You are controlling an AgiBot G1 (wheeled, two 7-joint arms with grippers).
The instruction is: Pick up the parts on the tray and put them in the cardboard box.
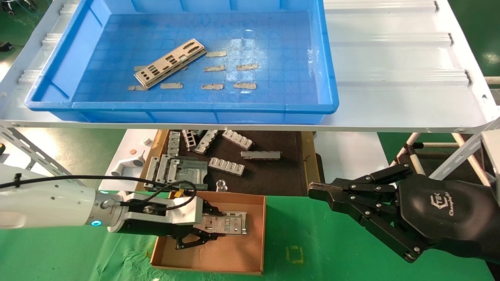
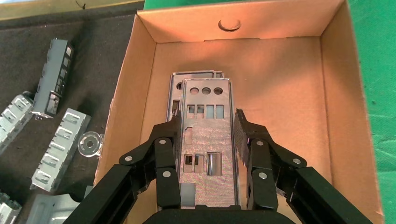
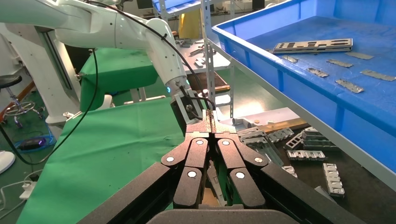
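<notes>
Now you're placing: the left gripper (image 2: 208, 135), jaws pinching a part (image 2: 208, 154), is hovering inside the cardboard box (image 1: 256, 234) over another. Next, spread and lift out; one part (image 1: 170, 62) is waiting at 10 o'clock in the tray (image 1: 328, 105). The right gripper (image 1: 318, 192), pressed together, is idling at 3 o'clock.

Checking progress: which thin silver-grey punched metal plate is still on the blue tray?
The lone plate lying diagonally in the blue tray; the others are in the cardboard box.
</notes>
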